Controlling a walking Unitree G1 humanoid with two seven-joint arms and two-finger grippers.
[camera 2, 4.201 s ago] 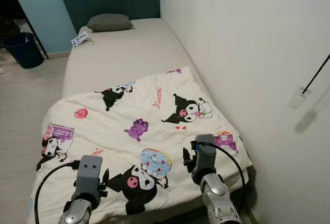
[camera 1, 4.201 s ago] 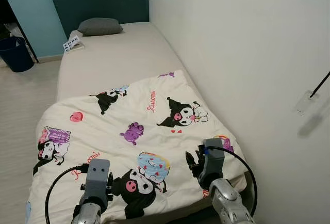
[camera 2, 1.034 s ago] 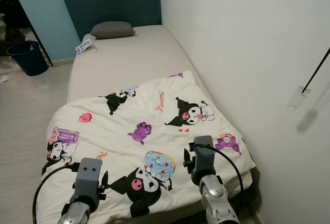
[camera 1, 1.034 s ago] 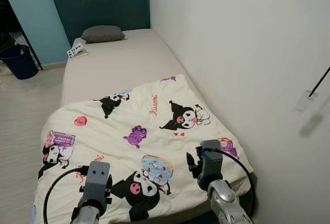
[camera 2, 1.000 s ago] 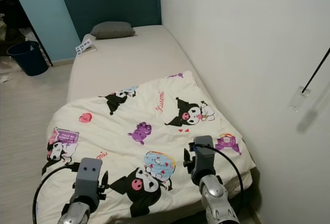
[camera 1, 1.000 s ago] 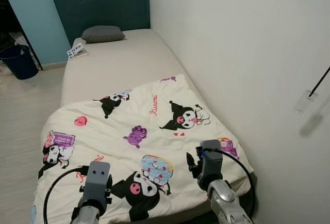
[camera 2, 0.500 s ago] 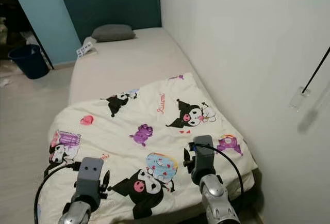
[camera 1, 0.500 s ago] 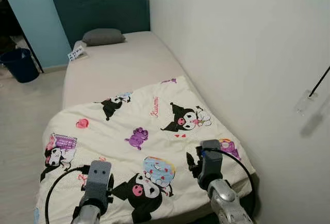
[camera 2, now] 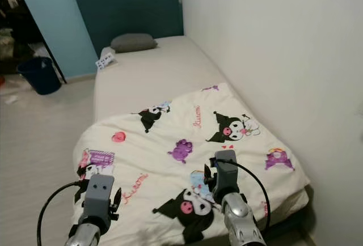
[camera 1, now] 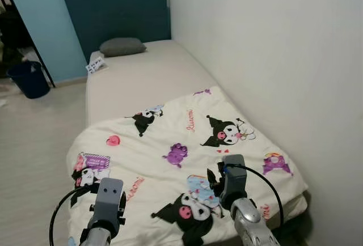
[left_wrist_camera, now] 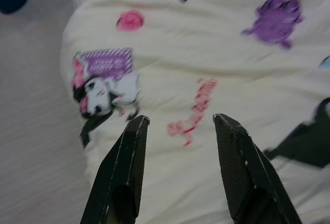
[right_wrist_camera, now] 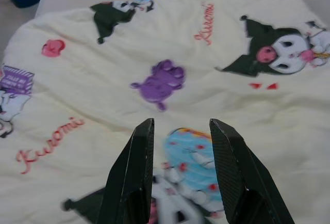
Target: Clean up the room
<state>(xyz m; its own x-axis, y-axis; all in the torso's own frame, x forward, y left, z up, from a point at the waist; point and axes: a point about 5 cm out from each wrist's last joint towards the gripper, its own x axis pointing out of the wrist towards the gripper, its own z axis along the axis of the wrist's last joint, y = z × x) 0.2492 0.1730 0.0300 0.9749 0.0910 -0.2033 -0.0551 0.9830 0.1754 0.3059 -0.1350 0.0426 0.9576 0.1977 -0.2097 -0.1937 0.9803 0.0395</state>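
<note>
**Two grippers poised over a cartoon-print blanket at the foot of the bed**

Two items sit far out on the robot's left: a dark blue bin [camera 1: 28, 79] on the pale wood floor [camera 1: 31, 144], against the light blue wall [camera 1: 42, 16], with a dark doorway just beyond it. Next to the right comes the bed [camera 1: 142, 79], running lengthwise away from the robot, its right side against the white wall [camera 1: 266, 59]. A dark teal headboard [camera 1: 116, 13] stands at the far end. A grey pillow [camera 1: 122, 46] lies below it, and a small white printed card [camera 1: 95, 64] rests just beside the pillow at the mattress's left edge. The far half of the mattress is bare beige sheet.

Covering the near half is a cream blanket [camera 1: 170, 138] printed with black-and-white cartoon characters, purple figures, a pink heart and red script. It spreads from the left edge of the bed, where it hangs over the side, across to the wall side, and its far edge runs crookedly across the mattress.

Near the bottom left, the left gripper [left_wrist_camera: 178, 123] hovers above the blanket's left part, over the red lettering and beside a purple label print; its two black fingers [left_wrist_camera: 124, 167] are spread apart with nothing between them. Further right, the right gripper [right_wrist_camera: 178, 126] hangs above the middle of the blanket, near the purple figure and a light blue print, its fingers likewise parted and empty. Black cables loop from both silver wrists.
</note>
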